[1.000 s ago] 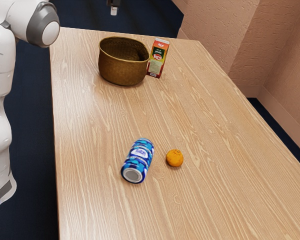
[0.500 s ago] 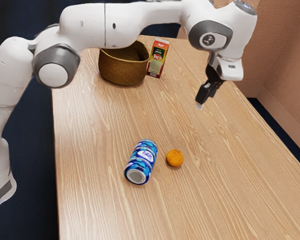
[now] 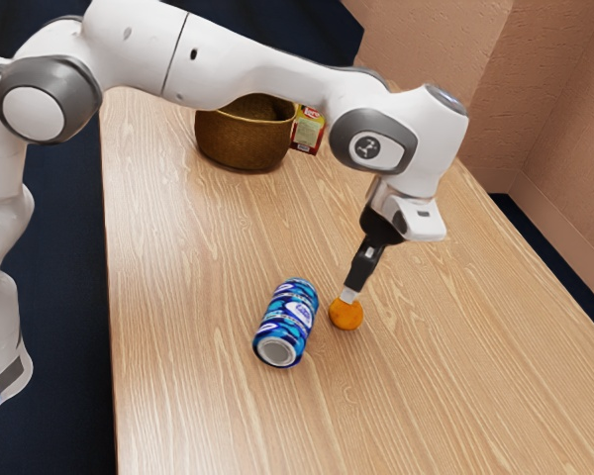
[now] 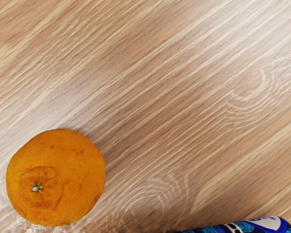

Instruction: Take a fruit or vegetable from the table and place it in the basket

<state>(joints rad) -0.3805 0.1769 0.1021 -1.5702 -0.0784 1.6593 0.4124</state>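
Blue can on its side, upright red carton, pinkish wall

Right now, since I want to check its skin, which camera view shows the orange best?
The wrist view: it shows the orange close up, brown specks visible. The exterior view shows it smaller, beside the can, partly behind the gripper.

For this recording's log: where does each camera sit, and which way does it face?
Exterior view: beside the arm, looking down across the pale wooden table and round brown basket; the white jointed arm and black end effector show.
Wrist view: on the arm's hand, facing down at the table close by.
Shared: the small round orange fruit, part or all of the blue-and-white cylindrical can, and the table.
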